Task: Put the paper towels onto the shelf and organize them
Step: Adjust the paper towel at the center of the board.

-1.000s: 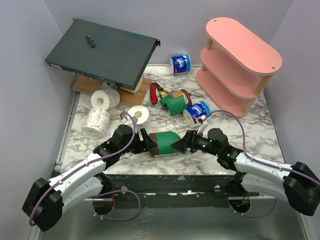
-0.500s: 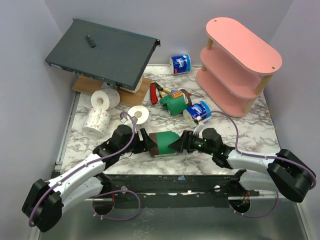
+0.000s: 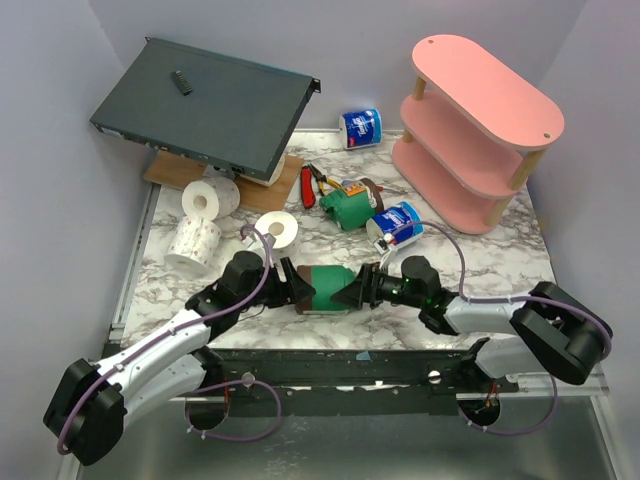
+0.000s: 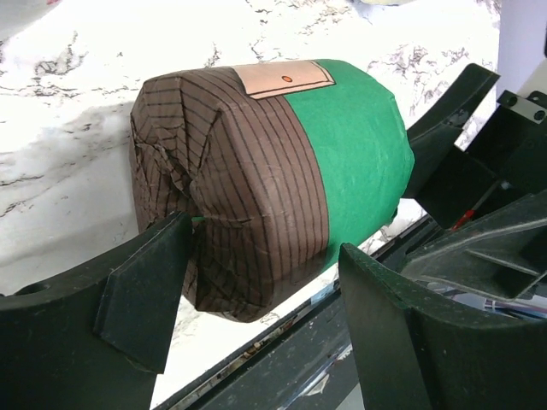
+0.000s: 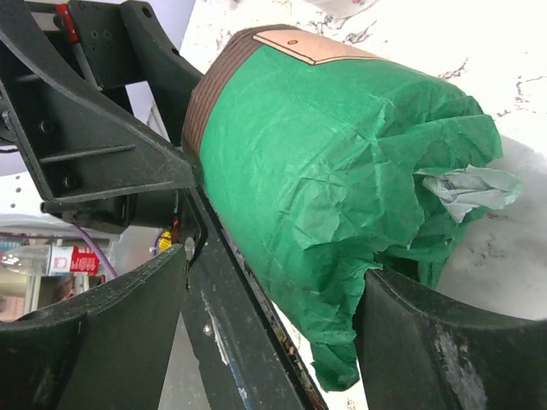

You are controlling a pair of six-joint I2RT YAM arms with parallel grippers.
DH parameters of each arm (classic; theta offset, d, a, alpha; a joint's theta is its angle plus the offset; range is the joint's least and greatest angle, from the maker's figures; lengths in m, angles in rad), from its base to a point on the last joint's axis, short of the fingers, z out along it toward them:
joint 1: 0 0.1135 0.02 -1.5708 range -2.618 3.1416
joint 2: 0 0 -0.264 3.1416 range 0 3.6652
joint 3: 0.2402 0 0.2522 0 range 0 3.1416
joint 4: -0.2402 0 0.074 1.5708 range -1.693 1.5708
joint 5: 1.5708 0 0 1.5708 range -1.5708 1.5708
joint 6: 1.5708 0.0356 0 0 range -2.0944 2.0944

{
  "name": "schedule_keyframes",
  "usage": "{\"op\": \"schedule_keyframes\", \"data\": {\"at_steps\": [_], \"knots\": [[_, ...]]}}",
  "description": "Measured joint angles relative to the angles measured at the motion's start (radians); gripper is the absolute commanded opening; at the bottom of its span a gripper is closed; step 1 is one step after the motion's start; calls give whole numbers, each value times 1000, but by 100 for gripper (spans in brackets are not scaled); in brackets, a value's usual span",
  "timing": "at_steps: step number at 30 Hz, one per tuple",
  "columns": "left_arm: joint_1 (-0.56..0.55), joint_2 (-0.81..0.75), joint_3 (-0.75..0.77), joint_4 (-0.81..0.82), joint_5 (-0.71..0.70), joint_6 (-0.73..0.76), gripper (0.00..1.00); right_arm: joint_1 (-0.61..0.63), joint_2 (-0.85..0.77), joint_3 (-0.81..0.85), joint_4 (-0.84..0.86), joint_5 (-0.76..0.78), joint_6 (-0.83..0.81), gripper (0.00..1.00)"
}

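A green-wrapped paper towel roll with a brown band lies on its side near the table's front edge. My left gripper is open at its brown end, which sits just in front of the fingertips in the left wrist view. My right gripper is open at its crumpled green end; one finger is right beside the loose wrap. The two grippers face each other across the roll. The pink three-tier shelf stands at the back right, with no roll visible on it.
A second green roll and a blue-and-white roll lie mid-table, with another blue-and-white roll at the back. Three bare white rolls lie at the left. Red-handled pliers and a dark grey box are behind.
My right arm has drawn in and its gripper has slid a little left, closer onto the green end of the roll. The left arm has barely moved.
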Motion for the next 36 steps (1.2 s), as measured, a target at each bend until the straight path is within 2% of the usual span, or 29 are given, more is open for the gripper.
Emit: {"op": "schedule_keyframes", "data": {"at_steps": [17, 22, 24, 36], "knots": [[1, -13, -69, 96, 24, -16, 68, 0, 225, -27, 333, -54, 116, 71], [2, -20, -84, 114, 32, -20, 67, -1, 278, -27, 395, -50, 149, 80], [2, -24, -89, 118, 33, -20, 67, -1, 299, -25, 416, -50, 160, 80], [3, -53, -112, 127, 34, -21, 67, -3, 387, -22, 507, -56, 199, 48]]}}
